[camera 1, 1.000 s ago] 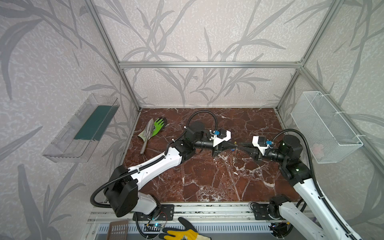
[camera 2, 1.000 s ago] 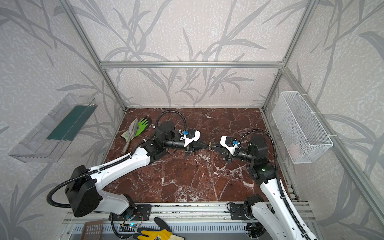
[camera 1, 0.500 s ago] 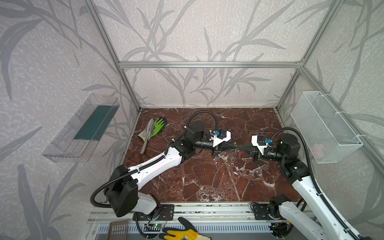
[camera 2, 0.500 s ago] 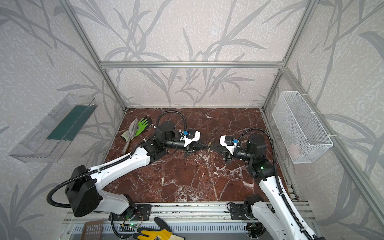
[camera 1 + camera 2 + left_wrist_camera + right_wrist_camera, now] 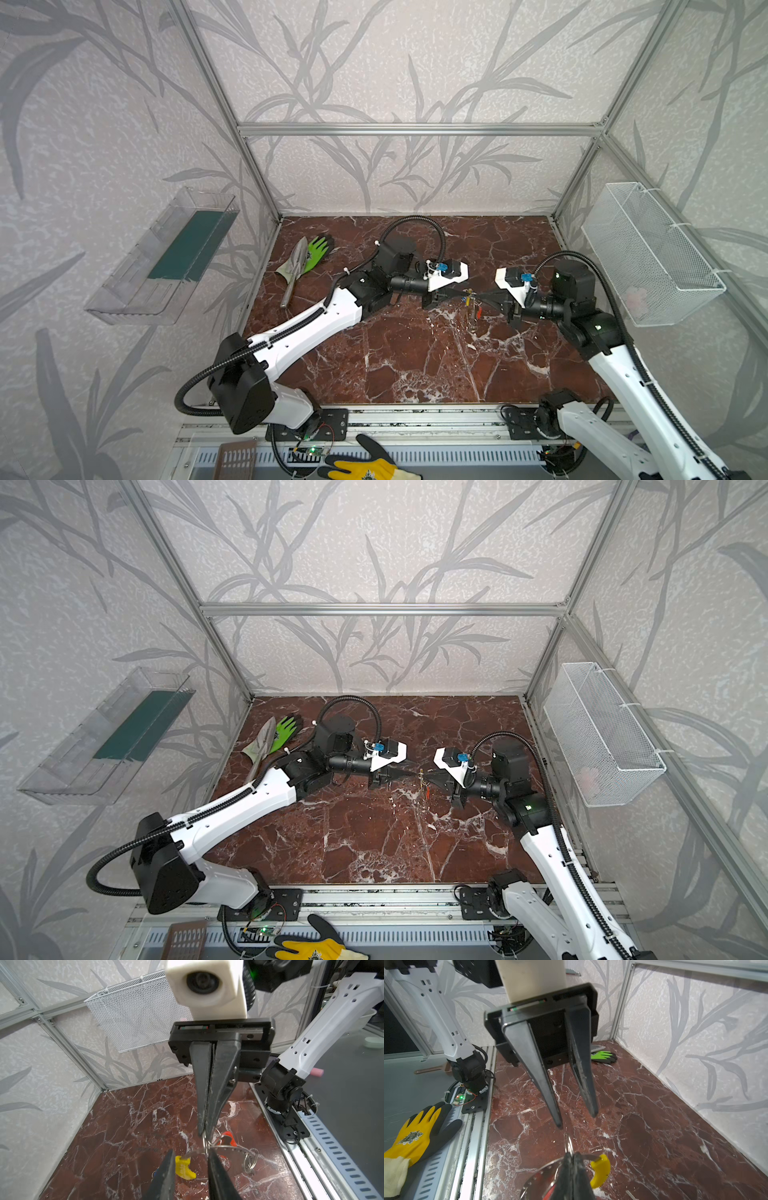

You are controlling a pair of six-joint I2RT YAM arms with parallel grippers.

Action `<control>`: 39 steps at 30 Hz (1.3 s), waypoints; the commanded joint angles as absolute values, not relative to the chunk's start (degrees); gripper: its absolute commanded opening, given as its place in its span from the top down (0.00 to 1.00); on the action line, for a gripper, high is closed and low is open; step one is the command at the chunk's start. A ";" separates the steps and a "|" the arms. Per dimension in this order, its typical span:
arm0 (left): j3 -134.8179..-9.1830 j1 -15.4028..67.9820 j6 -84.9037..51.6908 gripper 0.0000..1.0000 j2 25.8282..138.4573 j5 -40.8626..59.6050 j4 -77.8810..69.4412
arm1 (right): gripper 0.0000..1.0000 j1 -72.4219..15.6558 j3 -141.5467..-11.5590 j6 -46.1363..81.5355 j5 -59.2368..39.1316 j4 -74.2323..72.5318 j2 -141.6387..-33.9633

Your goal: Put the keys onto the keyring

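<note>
The keyring (image 5: 230, 1147), a thin grey holed hoop with a yellow arc (image 5: 184, 1168), hangs in the air between the two arms. My right gripper (image 5: 572, 1155) is shut on the hoop's band, next to the yellow arc (image 5: 600, 1169), with a small split ring (image 5: 568, 1144) sticking out past its tips. A red-orange tag (image 5: 228, 1136) and another small ring (image 5: 250, 1160) hang on the hoop; a bit of blue (image 5: 154, 1174) shows behind my finger. My left gripper (image 5: 191, 1152) is open, with nothing between its fingers. In both top views the keys (image 5: 473, 311) (image 5: 424, 787) dangle between the gripper tips.
A green glove and a trowel (image 5: 305, 259) lie at the back left of the marble floor. A white wire basket (image 5: 648, 253) hangs on the right wall, a clear tray (image 5: 166, 257) on the left wall. A yellow glove (image 5: 365, 467) lies beyond the front rail.
My left gripper has opened and let go of the hoop. My right gripper has shut on it and moved slightly towards the left arm.
</note>
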State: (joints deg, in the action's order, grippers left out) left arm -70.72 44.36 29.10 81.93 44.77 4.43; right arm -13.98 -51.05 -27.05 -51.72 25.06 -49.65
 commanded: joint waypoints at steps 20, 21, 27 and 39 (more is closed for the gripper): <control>-78.26 49.13 38.11 0.70 85.59 37.92 18.45 | 1.00 -19.03 -57.57 -29.36 -43.42 37.08 -52.06; -78.40 49.18 38.14 0.70 85.73 37.86 18.50 | 1.00 -19.16 -57.49 -29.36 -43.46 36.93 -52.12; -78.79 49.23 37.96 0.75 86.29 38.34 18.64 | 1.00 -19.55 -56.94 -28.92 -43.95 35.85 -52.02; -80.05 49.31 38.11 0.87 87.86 39.59 21.33 | 1.00 -19.86 -55.56 -27.77 -44.60 31.87 -50.22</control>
State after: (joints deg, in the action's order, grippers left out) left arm -78.24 49.12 36.51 86.61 38.89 19.42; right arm -19.44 -55.51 -28.51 -42.85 34.54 -51.46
